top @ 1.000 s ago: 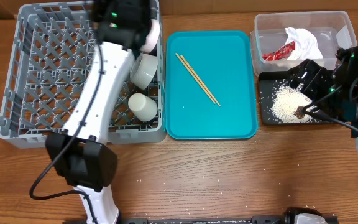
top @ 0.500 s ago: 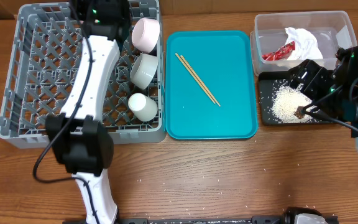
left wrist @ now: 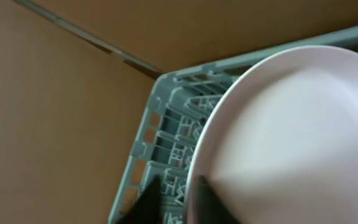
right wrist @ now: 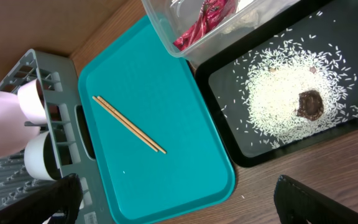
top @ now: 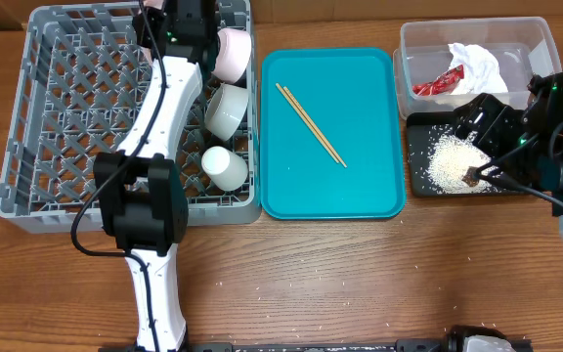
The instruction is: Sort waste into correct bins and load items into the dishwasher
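You are loading dishes. Your left gripper [left wrist: 179, 198] is above the back middle of the dish rack [top: 57, 117], with the pink plate [left wrist: 291, 137] filling the right half of the left wrist view. Its two dark fingers sit either side of the plate's rim at the bottom of that view. They are starting to open. From above, your arm hides the plate. The right wrist view shows it on edge in the rack, at the far left of the frame.

Just right of your arm in the overhead view, the pink bowl [top: 233, 54], the grey-white bowl [top: 226, 110] and the cup [top: 225, 168] sit in a column down the rack's right side.

The waste looks sorted. The napkin [top: 477, 64] and red wrapper [top: 436, 85] are in the clear tub [top: 526, 39], upper right. The rice [top: 453, 161] and brown lump [right wrist: 309, 104] are in the black tray [top: 418, 181] below it. Your right gripper [right wrist: 176, 186] hangs over that tray, spread wide and empty.

Only the chopsticks [top: 311, 124] are not yet loaded. They lie side by side, diagonally, on the teal tray [top: 360, 176] in the middle.

Next, check that the plate stands between the pegs without leaning on the pink bowl. Then free it and lift straight out so you don't drag it over. After that come the chopsticks, which are thin and flat on the tray and need a low, careful pinch.
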